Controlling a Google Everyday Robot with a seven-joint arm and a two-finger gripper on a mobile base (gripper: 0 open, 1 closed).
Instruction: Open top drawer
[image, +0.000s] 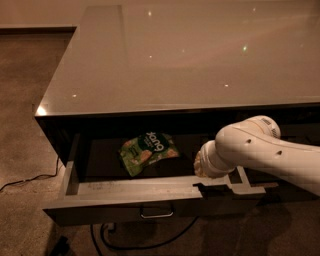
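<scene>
This is looking like an office or lounge, perhaps: the floor (30, 100) is bare, brownish concrete, a cable (26, 179) is trailing across it, and a glossy-topped cabinet (200, 60) is standing there. The gripper (200, 165) is hanging in the open top drawer (125, 188).

The white arm (265, 152) enters from the right edge, its upper length cut off there. Its thick wrist covers most of the gripper (210, 186), which shows only as a pale tan shape just inside the front rim of the open top drawer (125, 187), standing out against the dark interior. The arm also hides the drawer's right inner corner, and the back of the drawer is lost in darkness. The small print on the green snack bag (146, 151) is too blurred to read. The glossy counter top (175, 60) runs out of frame at the top and right. A black cable (150, 243) under the drawer leaves at the bottom edge.
</scene>
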